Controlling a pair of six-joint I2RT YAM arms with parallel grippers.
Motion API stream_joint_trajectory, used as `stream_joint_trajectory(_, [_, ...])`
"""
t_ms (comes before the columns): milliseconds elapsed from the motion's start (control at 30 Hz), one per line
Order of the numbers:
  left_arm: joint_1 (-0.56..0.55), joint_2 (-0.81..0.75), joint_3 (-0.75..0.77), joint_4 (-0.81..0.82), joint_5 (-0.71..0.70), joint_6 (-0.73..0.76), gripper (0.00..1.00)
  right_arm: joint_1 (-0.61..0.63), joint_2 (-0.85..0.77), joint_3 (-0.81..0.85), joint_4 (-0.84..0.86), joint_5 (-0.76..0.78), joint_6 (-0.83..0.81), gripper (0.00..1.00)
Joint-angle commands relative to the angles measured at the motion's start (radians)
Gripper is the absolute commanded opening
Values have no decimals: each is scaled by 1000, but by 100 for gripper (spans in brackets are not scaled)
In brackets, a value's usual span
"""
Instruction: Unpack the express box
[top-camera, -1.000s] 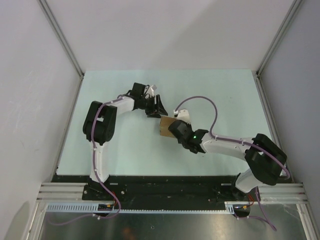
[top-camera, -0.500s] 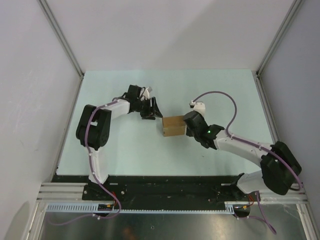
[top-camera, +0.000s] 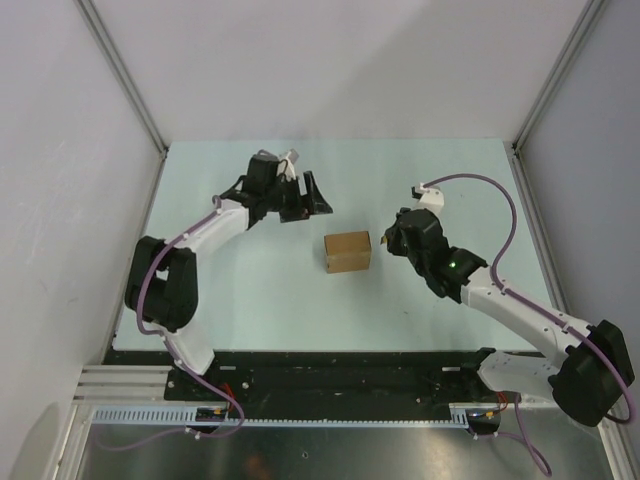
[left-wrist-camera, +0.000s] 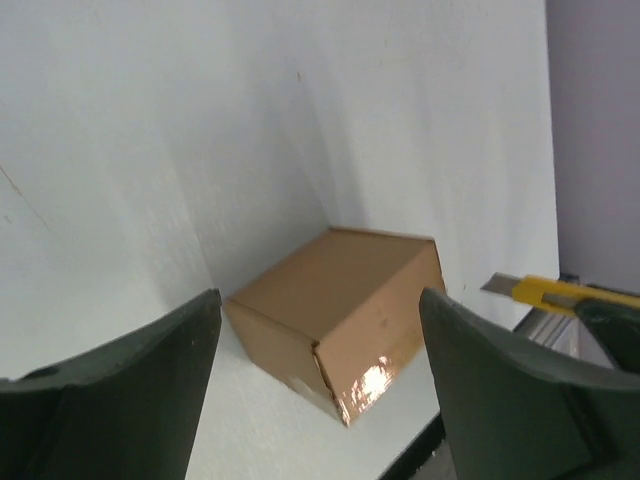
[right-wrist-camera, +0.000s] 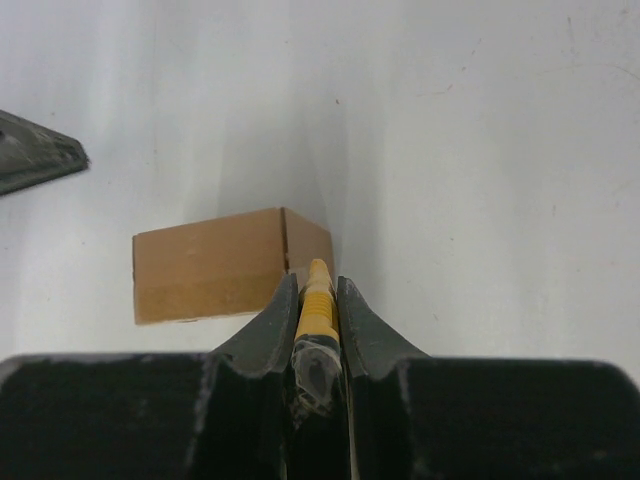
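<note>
Mint-green table (top-camera: 250, 290) fills the enclosure floor, and both arms reach out over it from their bases at 6 o'clock in the top view. Near the table's middle sits the express box (top-camera: 348, 252), resting flat with its top closed and its long sides running 9 to 3 o'clock. A glossy patch shows low on one side in the left wrist view. The left gripper (top-camera: 308, 205) hangs apart from the box, which lies at about 5 o'clock from it. Its jaws are spread wide, and the left wrist view frames the carton between the two fingers with a clear gap to it. The right gripper (top-camera: 392, 240) stands just beside the box's right end, with the box at 9 o'clock from it. Its jaws are pinched on a slim yellow cutter knife (right-wrist-camera: 316, 300), whose tip points at the carton's near corner in the right wrist view. The tip does not touch the cardboard. One second ago the box sat skewed under the right gripper, with the left gripper close at its 11 o'clock corner. Half a second ago it lay squared in its present spot, with the right gripper against its end. Since then both arms have drawn away, the left toward 12 o'clock and the right toward 3 o'clock.
</note>
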Motion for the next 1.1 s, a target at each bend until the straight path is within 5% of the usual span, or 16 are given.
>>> stream_joint_trajectory(0, [-81, -85, -49, -24, -107, -125, 85, -3, -11, 16, 93, -14, 5, 0])
stream_joint_trajectory(400, [-310, -91, 98, -284, -618, -26, 93, -13, 71, 42, 187, -41, -35, 0])
stream_joint_trajectory(1067, [-301, 41, 91, -306, -435, -108, 95, -33, 121, 42, 211, -93, -58, 0])
